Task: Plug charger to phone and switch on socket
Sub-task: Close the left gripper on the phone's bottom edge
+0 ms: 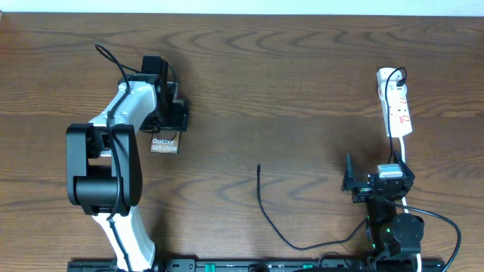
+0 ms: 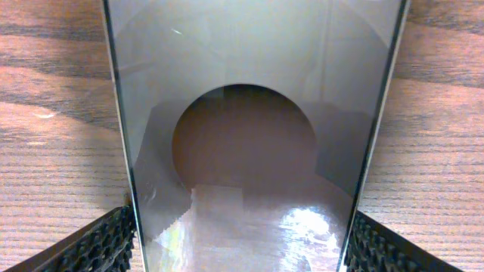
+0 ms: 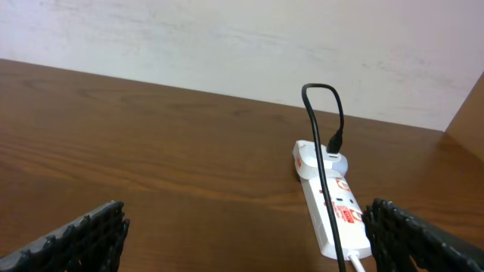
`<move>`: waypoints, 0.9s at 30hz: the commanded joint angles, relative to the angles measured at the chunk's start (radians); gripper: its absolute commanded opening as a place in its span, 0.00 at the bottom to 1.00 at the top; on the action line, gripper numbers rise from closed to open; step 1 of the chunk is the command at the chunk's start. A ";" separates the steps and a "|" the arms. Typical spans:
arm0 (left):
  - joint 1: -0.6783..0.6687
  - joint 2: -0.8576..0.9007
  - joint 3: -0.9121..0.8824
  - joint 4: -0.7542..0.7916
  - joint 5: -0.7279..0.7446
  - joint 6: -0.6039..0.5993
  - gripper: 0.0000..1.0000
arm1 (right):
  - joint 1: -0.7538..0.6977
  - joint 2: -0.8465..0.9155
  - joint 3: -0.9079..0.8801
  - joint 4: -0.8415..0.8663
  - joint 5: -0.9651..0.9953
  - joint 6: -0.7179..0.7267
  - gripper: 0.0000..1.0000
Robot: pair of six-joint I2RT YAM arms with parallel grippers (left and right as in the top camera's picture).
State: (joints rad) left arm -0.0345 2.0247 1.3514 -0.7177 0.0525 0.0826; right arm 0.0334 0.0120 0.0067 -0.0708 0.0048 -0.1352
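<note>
Between left gripper (image 2: 242,243) pads (image 2: 106,243) lies the phone (image 2: 249,113).

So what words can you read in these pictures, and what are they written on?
"Galaxy S25 Ultra": white letters on the phone, seen from overhead.
Red markings on the white power strip: too small to read.
There is no other writing to read in any view.

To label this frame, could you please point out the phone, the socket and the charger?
phone (image 1: 164,144): overhead view, lettered end of its screen.
socket (image 1: 400,113): overhead view, middle of its white body.
charger (image 1: 259,180): overhead view, cable just below the plug tip.
</note>
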 commanded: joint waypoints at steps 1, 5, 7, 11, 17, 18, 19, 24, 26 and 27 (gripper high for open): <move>0.002 0.016 -0.009 -0.005 -0.012 0.003 0.82 | 0.007 -0.006 -0.001 -0.004 0.012 0.000 0.99; 0.002 0.016 -0.009 -0.005 -0.012 0.003 0.81 | 0.007 -0.006 -0.001 -0.004 0.012 0.000 0.99; 0.002 0.016 -0.009 -0.005 -0.012 0.003 0.81 | 0.007 -0.006 -0.001 -0.004 0.012 0.000 0.99; 0.002 0.016 -0.009 -0.005 -0.012 0.003 0.81 | 0.007 -0.006 -0.001 -0.004 0.012 0.000 0.99; 0.002 0.016 -0.009 -0.005 -0.012 0.003 0.80 | 0.007 -0.006 -0.001 -0.004 0.012 0.000 0.99; 0.002 0.016 -0.009 -0.005 -0.012 0.003 0.79 | 0.007 -0.006 -0.001 -0.004 0.012 0.000 0.99; 0.002 0.016 -0.009 -0.005 -0.012 0.003 0.79 | 0.007 -0.006 -0.001 -0.004 0.012 0.000 0.99; 0.002 0.016 -0.009 -0.005 -0.012 0.003 0.76 | 0.007 -0.006 -0.001 -0.004 0.012 0.000 0.99; 0.002 0.016 -0.009 -0.005 -0.012 0.003 0.76 | 0.007 -0.006 -0.001 -0.004 0.012 0.000 0.99; 0.002 0.016 -0.009 -0.005 -0.012 0.003 0.75 | 0.007 -0.006 -0.001 -0.004 0.012 0.000 0.99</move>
State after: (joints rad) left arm -0.0345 2.0247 1.3514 -0.7177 0.0525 0.0826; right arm 0.0334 0.0120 0.0067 -0.0708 0.0048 -0.1352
